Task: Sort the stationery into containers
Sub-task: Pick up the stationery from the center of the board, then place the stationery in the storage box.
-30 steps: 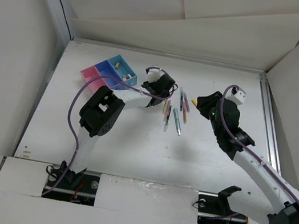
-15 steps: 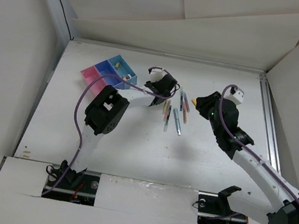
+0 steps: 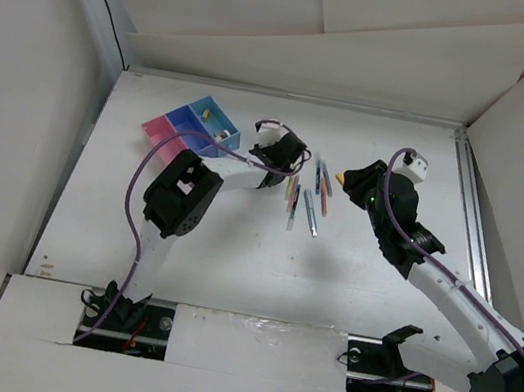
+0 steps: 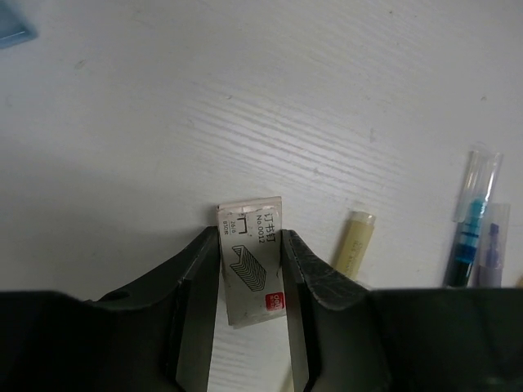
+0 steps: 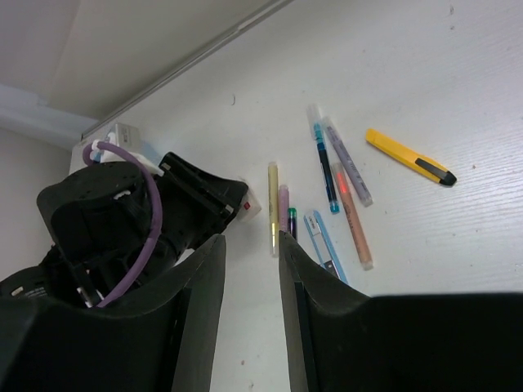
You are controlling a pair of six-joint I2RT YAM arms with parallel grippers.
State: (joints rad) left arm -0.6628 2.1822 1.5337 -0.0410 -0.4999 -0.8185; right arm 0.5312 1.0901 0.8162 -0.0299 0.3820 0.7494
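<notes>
Left gripper [image 4: 249, 245] is squeezed onto a small white cardboard staple box [image 4: 252, 273], one finger against each long side. The box lies flat on the white table [image 3: 232, 252], just right of the joined pink and light-blue plastic bins [image 3: 160, 125]. Two small pale pieces sit in a blue bin, and I judge them the only items sorted so far. Farther right of the bins, the loose coloured pens [image 3: 304, 195] and a yellow utility knife [image 5: 410, 156] are left to sort. Right gripper [image 5: 249, 238] hovers beyond them, fingers apart and empty.

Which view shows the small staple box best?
Left wrist: the staple box sits between the fingers of the left gripper, label readable. Right wrist shows only a corner; top external hides it.
</notes>
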